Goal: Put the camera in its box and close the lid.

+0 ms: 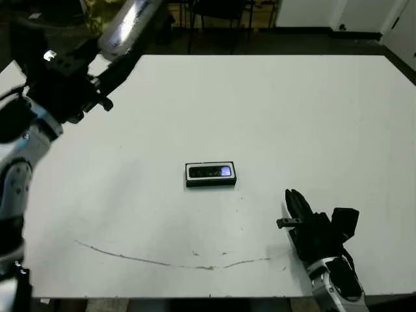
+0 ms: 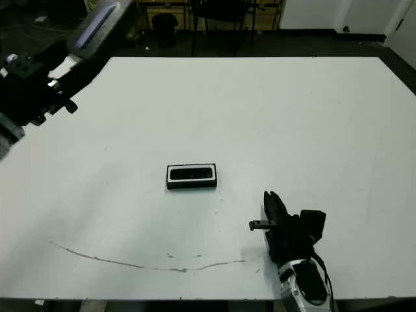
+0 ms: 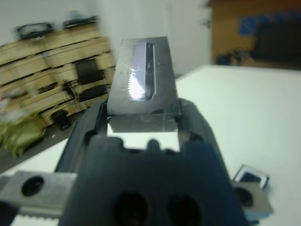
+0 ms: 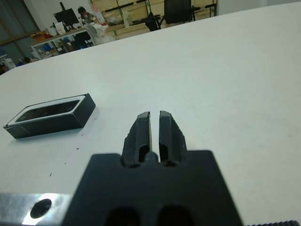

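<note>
The box (image 1: 210, 182), a shallow black tray with a white rim, lies in the middle of the table. The camera (image 1: 212, 171) rests inside it, glossy black with a bluish patch at one end. My left gripper (image 1: 110, 58) is raised high over the table's far left corner, shut on the lid (image 3: 141, 77), a flat dark cover with a long pale strip, tilted and well clear of the box. My right gripper (image 1: 296, 198) sits low near the table's front right, shut with nothing in it, its fingers (image 4: 143, 125) pointing past the box (image 4: 49, 117).
A thin dark scuff line (image 1: 162, 262) runs along the table near the front edge. Chairs (image 1: 218, 10) stand beyond the far edge. In the right wrist view a person (image 4: 84, 12) sits far off at a desk.
</note>
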`<act>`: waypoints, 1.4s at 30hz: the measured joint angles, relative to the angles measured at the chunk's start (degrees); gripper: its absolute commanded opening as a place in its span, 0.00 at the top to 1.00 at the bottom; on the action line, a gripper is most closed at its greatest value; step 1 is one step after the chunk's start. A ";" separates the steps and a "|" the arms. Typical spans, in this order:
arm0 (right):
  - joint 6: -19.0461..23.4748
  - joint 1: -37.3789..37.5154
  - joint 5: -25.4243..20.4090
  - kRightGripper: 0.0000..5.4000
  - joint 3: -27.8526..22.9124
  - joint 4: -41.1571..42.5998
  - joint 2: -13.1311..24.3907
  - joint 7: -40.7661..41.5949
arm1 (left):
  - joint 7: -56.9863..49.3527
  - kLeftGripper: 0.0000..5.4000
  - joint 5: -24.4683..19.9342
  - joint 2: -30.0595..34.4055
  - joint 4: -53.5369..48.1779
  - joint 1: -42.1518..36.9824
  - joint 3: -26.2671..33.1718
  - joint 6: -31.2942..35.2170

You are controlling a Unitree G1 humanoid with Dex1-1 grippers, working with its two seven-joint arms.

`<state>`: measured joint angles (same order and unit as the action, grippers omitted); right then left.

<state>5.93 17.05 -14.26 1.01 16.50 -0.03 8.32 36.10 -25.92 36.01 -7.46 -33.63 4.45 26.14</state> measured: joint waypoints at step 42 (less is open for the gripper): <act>12.70 -9.57 -2.71 1.00 -10.14 7.46 1.69 -6.80 | 39.60 0.59 21.01 -4.81 26.14 -13.08 -26.28 -6.66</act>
<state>18.63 7.49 -16.97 -9.13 23.96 1.66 1.52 75.70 -4.91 31.21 18.68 -46.71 -21.83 19.48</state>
